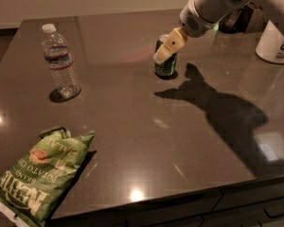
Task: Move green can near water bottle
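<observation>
Step in hand: reach/grasp. Gripper (164, 51) is at the green can (165, 64), its cream fingers (171, 44) overlapping the can's top from the right side. They're open, not closed on it. Can stands upright at the back-middle of the table (132, 126), its base on the surface, not lifted.

Water bottle (60, 63) is upright, well apart to the left.

Next, I'd judge: close for a firm hold, lift, carry left, set down just beside the bottle without knocking it.

Around: chip bag (38, 178) at the front-left edge, white container (274, 44) at far right. Neither sits on the can-to-bottle path.
</observation>
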